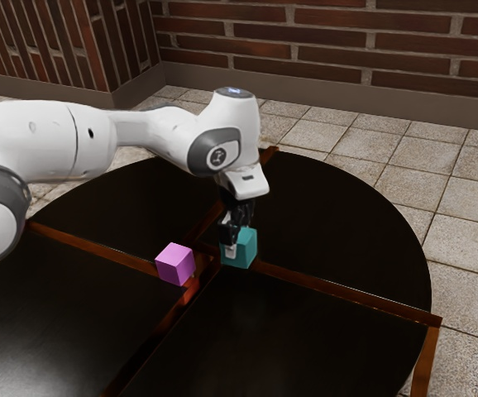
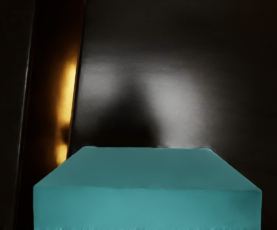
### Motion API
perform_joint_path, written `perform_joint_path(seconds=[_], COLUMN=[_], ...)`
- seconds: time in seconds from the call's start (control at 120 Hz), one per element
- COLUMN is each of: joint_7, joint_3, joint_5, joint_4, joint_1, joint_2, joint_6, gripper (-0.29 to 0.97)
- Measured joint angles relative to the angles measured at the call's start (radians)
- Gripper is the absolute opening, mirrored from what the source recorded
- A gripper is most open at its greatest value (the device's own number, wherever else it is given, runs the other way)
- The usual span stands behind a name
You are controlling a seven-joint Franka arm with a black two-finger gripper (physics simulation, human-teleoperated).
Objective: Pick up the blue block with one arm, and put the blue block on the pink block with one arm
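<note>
- pink block [image 1: 175, 264] sits on dark table [image 1: 346, 240], left of the blue one
- blue block [image 1: 242, 250] on the table seam, near pink block, not touching
- gripper [image 1: 234, 236] down at blue block's top; open or closed, can't tell

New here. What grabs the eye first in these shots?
The white arm sweeps in from the exterior view's left, its gripper down at the top of the blue block near the middle of the dark table. The pink block sits apart from it, toward the exterior view's left. In the wrist view the blue block looms close under the gripper.
</note>
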Motion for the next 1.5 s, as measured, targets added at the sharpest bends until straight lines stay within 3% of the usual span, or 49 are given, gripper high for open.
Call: perform_joint_path(seconds=[0.408, 0.558, 0.742, 1.1, 1.5], joint_7=[0.052, 0.067, 0.095, 0.198, 0.292], joint_3=[0.001, 0.001, 0.001, 0.001, 0.001], joint_5=[0.03, 0.031, 0.03, 0.018, 0.017], joint_4=[-0.118, -0.133, -0.228, -0.343, -0.341], joint_1=[0.043, 0.06, 0.094, 0.172, 0.233], joint_2=[-0.178, -0.203, -0.317, -0.356, -0.271], joint_6=[0.004, 0.003, 0.002, 0.117, 0.174], gripper=[0.25, 0.3, 0.33, 0.33, 0.33])
